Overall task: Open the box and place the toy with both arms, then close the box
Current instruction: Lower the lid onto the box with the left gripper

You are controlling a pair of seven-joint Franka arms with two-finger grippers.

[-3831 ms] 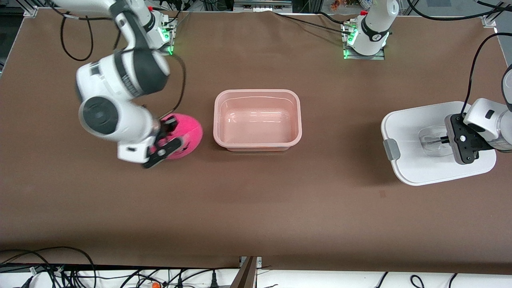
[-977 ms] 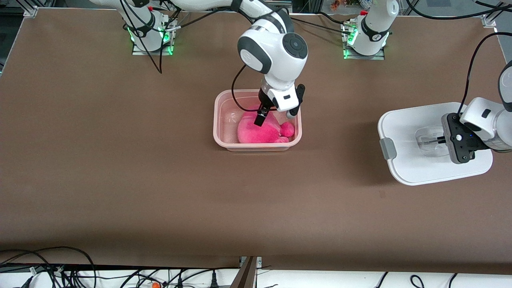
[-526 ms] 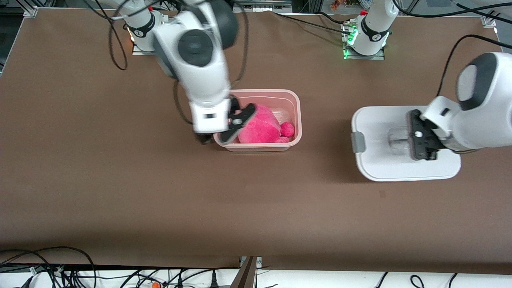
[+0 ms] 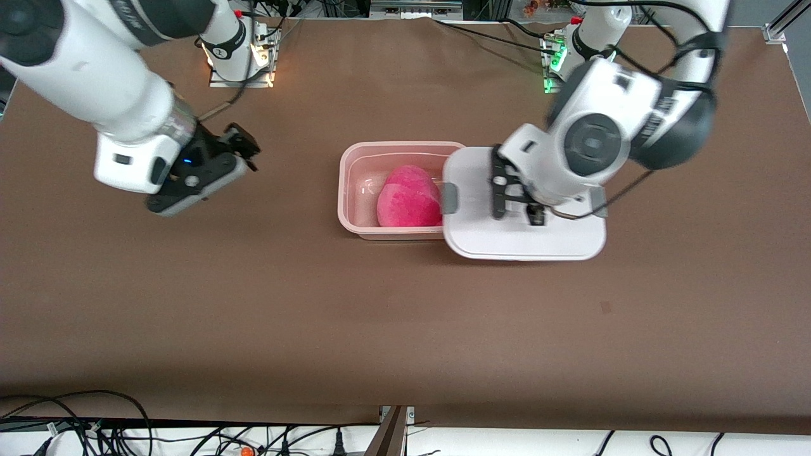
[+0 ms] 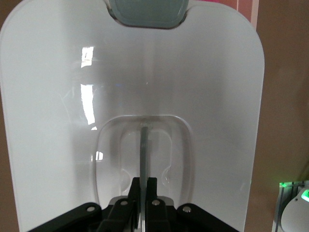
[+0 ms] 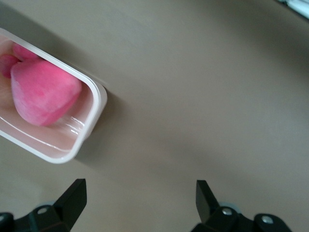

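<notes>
Lid [image 4: 523, 234] moved, hiding box [image 4: 355, 190] end | left jaws pinch handle [image 5: 143, 145], seemingly | right jaws spread

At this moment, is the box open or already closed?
Open: the lid, held by the left claw, covers only one end; the toy still shows.

Robot arms: two — both white with dark bands.
Grippers: two — left gripper [image 4: 514, 201], right gripper [image 4: 209, 166].
Box bases: one — translucent pink box [image 4: 355, 190].
Lids: one — white lid [image 4: 507, 237].
Grey clips on the lid: two visible — one clip [image 4: 449, 197] at the 9 o'clock edge, one at the 3 o'clock edge.
Toys: one — pink toy [image 4: 408, 197].
Tables: one — brown table [image 4: 405, 316].
</notes>
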